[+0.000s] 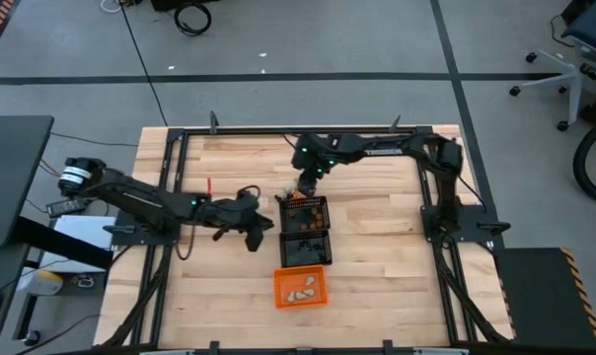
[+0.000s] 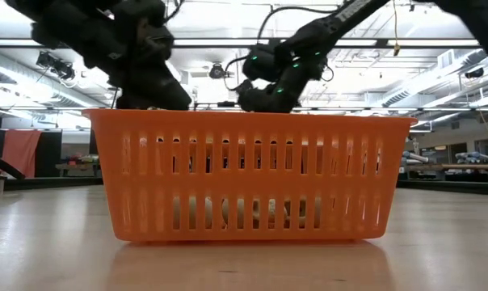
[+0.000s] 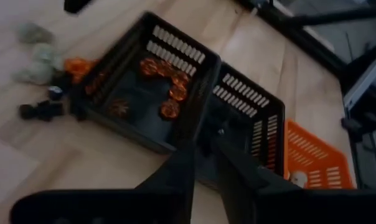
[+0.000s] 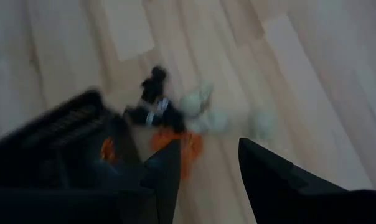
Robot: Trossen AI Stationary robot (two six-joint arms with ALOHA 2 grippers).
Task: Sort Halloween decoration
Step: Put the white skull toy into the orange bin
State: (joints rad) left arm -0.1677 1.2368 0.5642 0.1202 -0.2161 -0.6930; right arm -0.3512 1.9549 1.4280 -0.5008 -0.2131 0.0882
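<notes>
- My left gripper (image 1: 263, 226) hangs over the table (image 1: 377, 247) just left of the baskets; from my left wrist my two fingers (image 3: 182, 163) lie nearly together with only a thin slit between them, holding nothing.
- There are three baskets in a row down the middle of the table: two black mesh baskets and one orange basket (image 1: 300, 287) nearest the front edge.
- The far black mesh basket (image 1: 305, 211) holds orange trinkets (image 3: 169, 84); I count about five or six, though they blur together.
- The middle black mesh basket (image 1: 306, 248) looks dark inside and I cannot tell what it holds.
- The orange basket holds about four cream-white trinkets (image 1: 300, 293).
- Loose trinkets (image 4: 175, 118) lie on the wood just beyond the far black basket: about three cream-white, one or two orange, and a small cluster of black ones I cannot count.
- My right gripper (image 1: 306, 184) hovers over that loose pile, fingers (image 4: 166, 171) spread apart, empty.
- I can read the brand TROSSEN on my right arm.
</notes>
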